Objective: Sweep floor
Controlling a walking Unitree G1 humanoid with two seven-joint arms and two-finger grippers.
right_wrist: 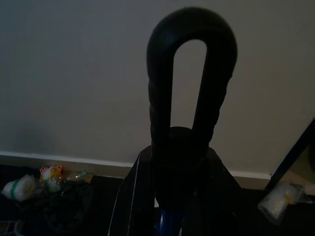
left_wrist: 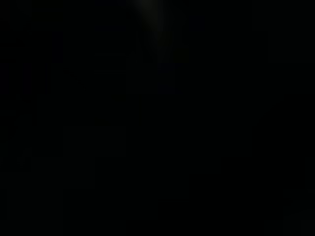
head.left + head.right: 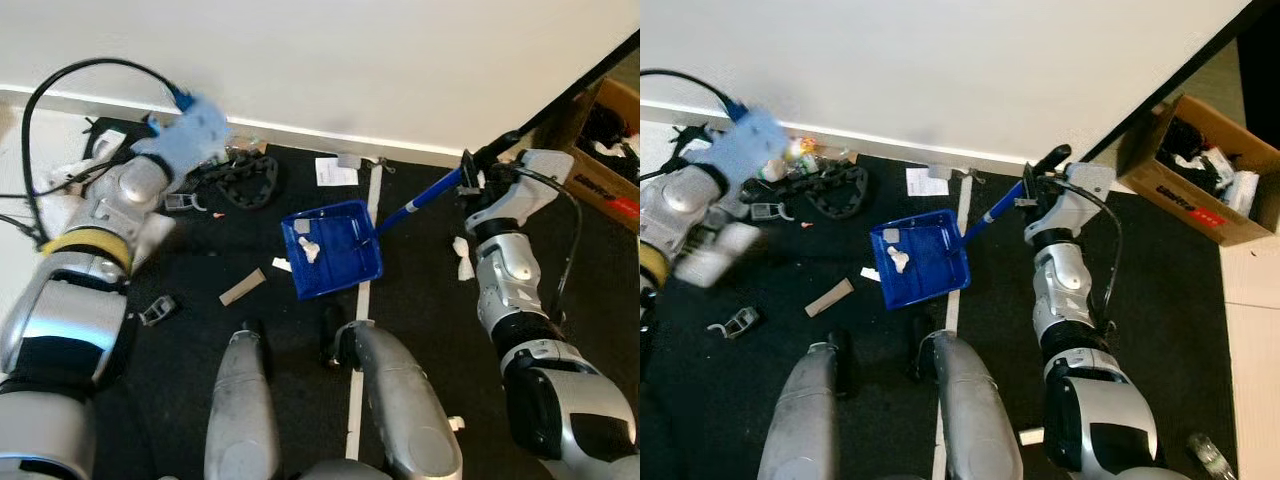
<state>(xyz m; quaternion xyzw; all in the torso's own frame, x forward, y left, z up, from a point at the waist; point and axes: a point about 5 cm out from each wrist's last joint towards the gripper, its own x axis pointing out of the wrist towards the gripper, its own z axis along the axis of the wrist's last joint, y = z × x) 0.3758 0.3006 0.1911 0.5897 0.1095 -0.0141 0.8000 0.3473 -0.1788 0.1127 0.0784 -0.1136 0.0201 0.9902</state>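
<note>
A blue plastic dustpan lies on the black floor mat just ahead of the robot's feet, holding a crumpled white scrap. Its blue handle runs toward 2 o'clock up to the right gripper, whose jaws are pinching the black looped grip. At 10 o'clock, by the white baseboard, sit a black chain-like ring, small clips and paper slips. A flat wooden strip lies at 9 o'clock of the pan. An open cardboard box stands at 2 o'clock. The left gripper is blurred blue near the wall; whether its jaws are spread cannot be told.
</note>
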